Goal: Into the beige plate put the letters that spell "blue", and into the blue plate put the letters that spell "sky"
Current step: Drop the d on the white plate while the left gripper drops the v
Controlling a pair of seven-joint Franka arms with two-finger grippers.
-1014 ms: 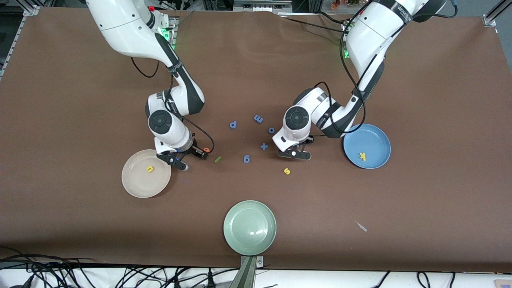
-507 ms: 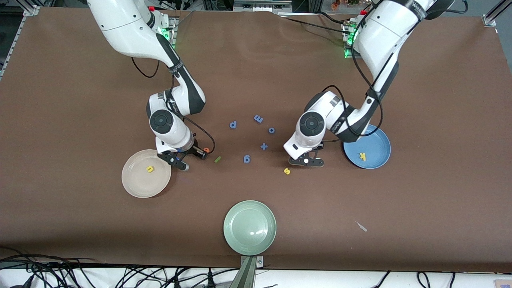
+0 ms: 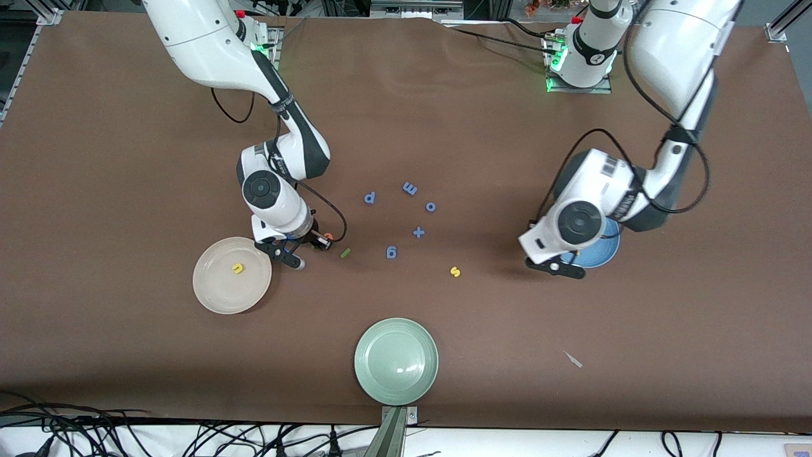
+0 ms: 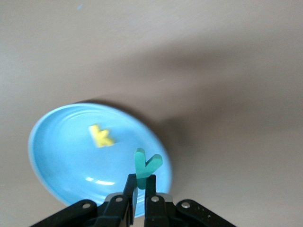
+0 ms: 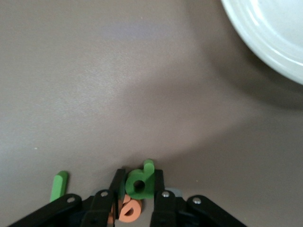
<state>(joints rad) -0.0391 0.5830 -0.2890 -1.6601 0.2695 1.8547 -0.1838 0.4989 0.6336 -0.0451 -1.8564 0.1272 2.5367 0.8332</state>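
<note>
The left gripper (image 4: 140, 191) is clamped on the stem of the teal-green y (image 4: 146, 166). It hangs just over the rim of the blue plate (image 4: 57, 156), on the side toward the yellow s (image 3: 455, 271). The y's long line runs straight out from the fingertips, with its two arms pointing away from them. The yellow k (image 4: 101, 135) already lies flat in the plate. The plate's middle lies just ahead, so a short move inward looks enough.

The right gripper (image 5: 138, 189) is low at the table beside the beige plate (image 3: 209, 295). Its jaws sit close on each side of the green b (image 5: 140, 181); I cannot tell if they squeeze it yet. The b's stem points away from the fingertips. The orange e (image 5: 129, 211) lies right beside it, and the green l (image 5: 58, 185) lies near. The yellow u (image 3: 238, 268) is in the beige plate.
</note>
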